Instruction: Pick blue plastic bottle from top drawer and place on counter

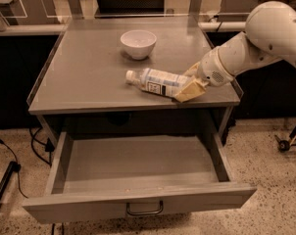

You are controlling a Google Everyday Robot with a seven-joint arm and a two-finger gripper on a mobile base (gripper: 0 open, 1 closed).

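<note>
While the tool (pixel 186 84) lets go of the blue plastic bottle (pixel 155 79) on the counter (pixel 84 75), its label (pixel 161 86) is illegible.

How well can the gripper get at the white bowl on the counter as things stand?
Probably yes. The gripper is at the base end of the blue plastic bottle, which lies on the counter. The white bowl stands apart behind the bottle, with nothing over it.

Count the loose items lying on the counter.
2: a white bowl toward the back, and the blue plastic bottle lying on its side near the front edge, with the pincer at its base end. None seems hidden.
</note>
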